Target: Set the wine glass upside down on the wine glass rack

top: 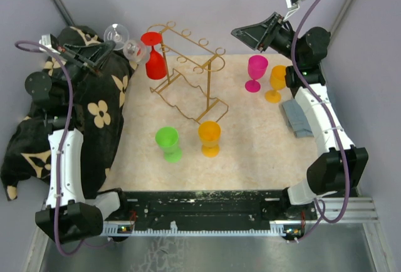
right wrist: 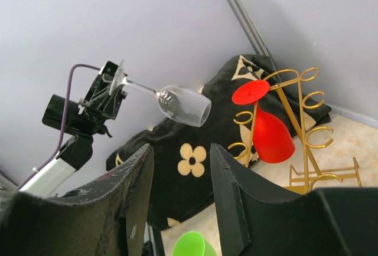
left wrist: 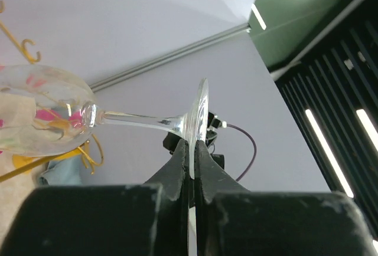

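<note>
My left gripper [top: 105, 44] is shut on the round foot of a clear wine glass [top: 125, 41] and holds it in the air, bowl toward the gold wire rack [top: 188, 78]. In the left wrist view the glass [left wrist: 47, 111] lies sideways, its foot clamped between my fingers [left wrist: 177, 170]. The right wrist view shows the glass [right wrist: 180, 104] tilted bowl-down, left of the rack [right wrist: 301, 126]. A red glass [top: 154, 56] hangs upside down on the rack's left end. My right gripper [top: 254, 37] is open and empty, raised at the back right.
A black cloth with cream flowers [top: 94, 106] covers the left side. Green [top: 168, 143] and orange [top: 209, 137] glasses stand in front of the rack. Pink [top: 255, 73] and orange [top: 276, 83] glasses stand at the right beside a grey cloth [top: 296, 118].
</note>
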